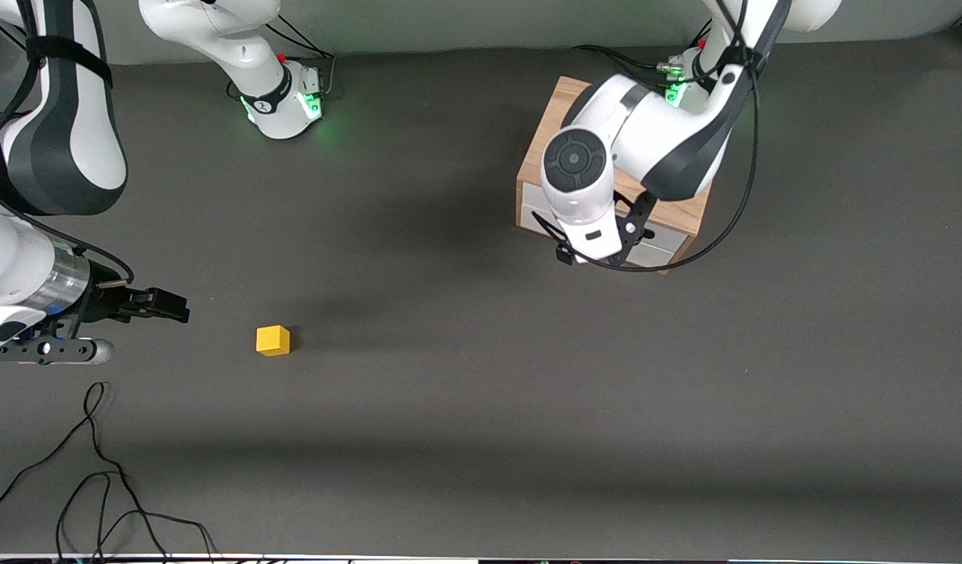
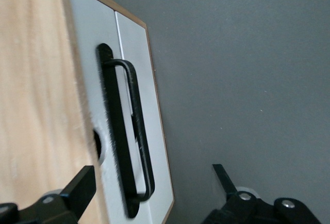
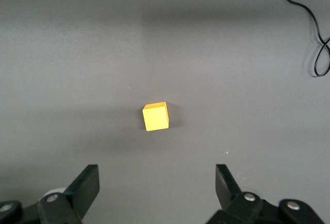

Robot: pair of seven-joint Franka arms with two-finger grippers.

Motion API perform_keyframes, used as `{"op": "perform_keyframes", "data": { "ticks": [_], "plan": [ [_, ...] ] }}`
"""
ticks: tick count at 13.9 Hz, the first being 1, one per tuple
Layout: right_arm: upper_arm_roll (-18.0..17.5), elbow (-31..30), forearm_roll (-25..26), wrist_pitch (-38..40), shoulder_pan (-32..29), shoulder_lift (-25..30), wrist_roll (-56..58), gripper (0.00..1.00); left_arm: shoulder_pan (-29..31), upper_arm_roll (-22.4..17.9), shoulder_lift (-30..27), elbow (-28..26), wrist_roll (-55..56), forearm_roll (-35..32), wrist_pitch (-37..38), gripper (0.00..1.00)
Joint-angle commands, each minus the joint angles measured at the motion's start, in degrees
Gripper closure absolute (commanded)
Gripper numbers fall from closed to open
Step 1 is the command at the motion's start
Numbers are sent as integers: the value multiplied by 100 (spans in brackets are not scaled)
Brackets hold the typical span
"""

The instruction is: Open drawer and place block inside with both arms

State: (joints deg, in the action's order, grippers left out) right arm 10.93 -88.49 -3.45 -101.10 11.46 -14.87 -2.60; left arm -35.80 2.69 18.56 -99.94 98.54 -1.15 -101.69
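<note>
The yellow block (image 1: 273, 340) sits on the dark table toward the right arm's end. My right gripper (image 1: 164, 305) is open and empty, high above the table; in the right wrist view the block (image 3: 155, 116) lies ahead of the open gripper (image 3: 155, 170). The oak box (image 1: 547, 133) stands by the left arm's base with its drawer (image 1: 660, 252) shut. My left gripper (image 1: 631, 231) is open over the drawer front. In the left wrist view the black bar handle (image 2: 135, 131) on the white front (image 2: 131, 38) lies between the open fingers of the left gripper (image 2: 152, 175), untouched.
Loose black cables (image 1: 97, 470) lie near the table's front edge at the right arm's end and also show in the right wrist view (image 3: 309, 17). The right arm's base (image 1: 281, 98) stands at the table's back edge. Bare dark table (image 1: 481, 392) surrounds the block.
</note>
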Motion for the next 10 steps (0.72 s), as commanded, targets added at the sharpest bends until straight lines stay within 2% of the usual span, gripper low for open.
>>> {"op": "perform_keyframes", "data": {
  "ticks": [1,10],
  "plan": [
    [23,-45,-15,-59,41,45,-65,0,-14,-23,-63,-534,-63,-70,-359,0],
    [23,-45,-15,-59,49,45,-65,0,-14,-23,385,-536,33,-17,-694,0]
  ]
}}
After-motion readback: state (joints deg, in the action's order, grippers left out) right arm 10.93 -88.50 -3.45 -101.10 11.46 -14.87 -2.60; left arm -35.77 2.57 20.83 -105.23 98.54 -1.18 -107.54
